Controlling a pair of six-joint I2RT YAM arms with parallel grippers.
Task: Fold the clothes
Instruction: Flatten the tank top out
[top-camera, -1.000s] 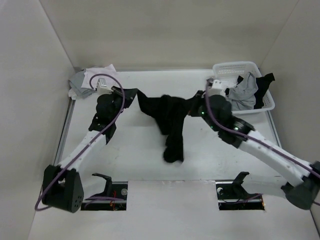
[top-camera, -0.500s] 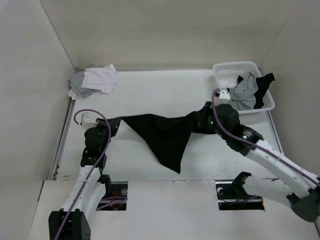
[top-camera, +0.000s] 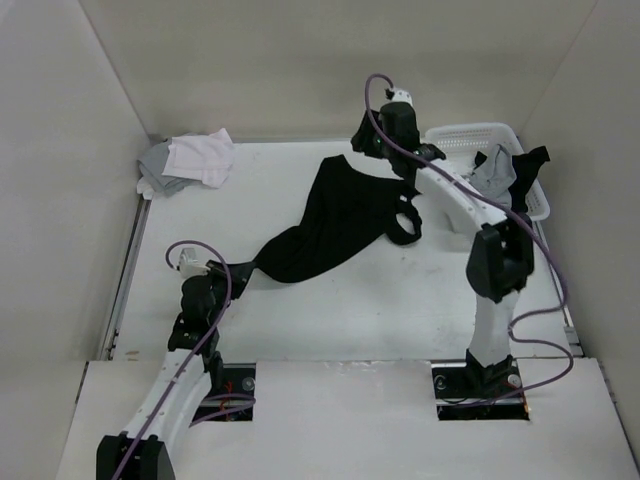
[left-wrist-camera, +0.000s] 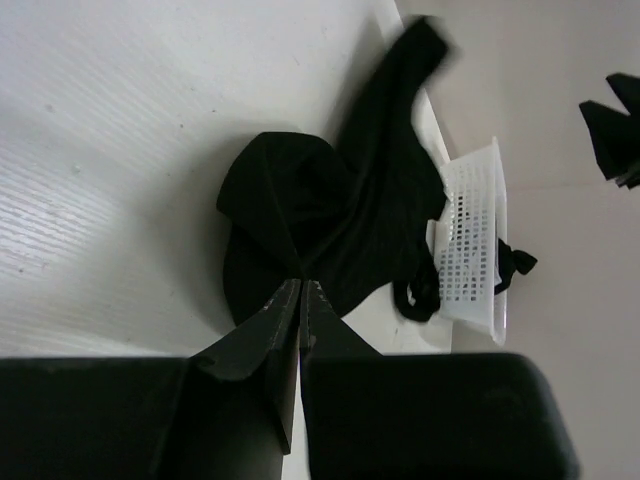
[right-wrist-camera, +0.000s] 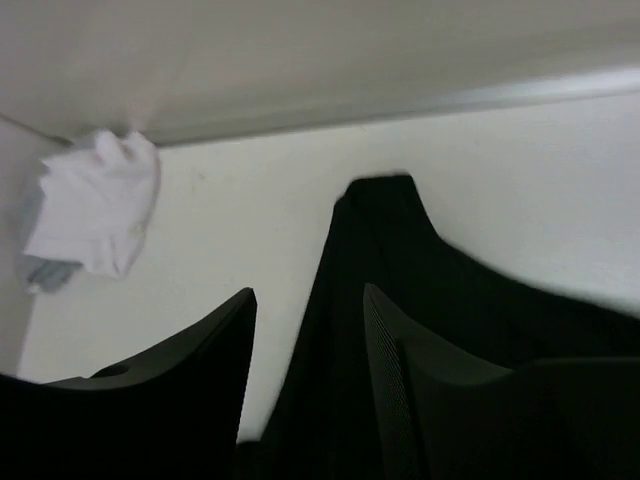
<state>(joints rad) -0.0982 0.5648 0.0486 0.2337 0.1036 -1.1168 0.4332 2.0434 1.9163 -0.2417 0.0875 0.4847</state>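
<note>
A black sleeveless top (top-camera: 325, 220) lies stretched slantwise over the table, one strap loop (top-camera: 405, 226) lying to its right. My left gripper (top-camera: 243, 270) is shut on its near-left corner; in the left wrist view the jaws (left-wrist-camera: 302, 283) pinch the black fabric (left-wrist-camera: 300, 200). My right gripper (top-camera: 360, 150) hangs above the top's far end with its fingers apart. In the right wrist view the black top (right-wrist-camera: 400, 250) lies below the open gripper (right-wrist-camera: 309, 292), ungripped. More clothes, white and grey (top-camera: 190, 162), are piled at the back left.
A white slotted basket (top-camera: 462, 136) stands at the back right with grey and black clothes (top-camera: 497, 172) hanging over its rim. The right arm stands tall in front of it. The enclosure's walls close in the table on three sides.
My right gripper has opened and let go of the black top, swinging down and toward the back. The top's right end now lies farther back. My left gripper still holds its corner, slightly nearer.
</note>
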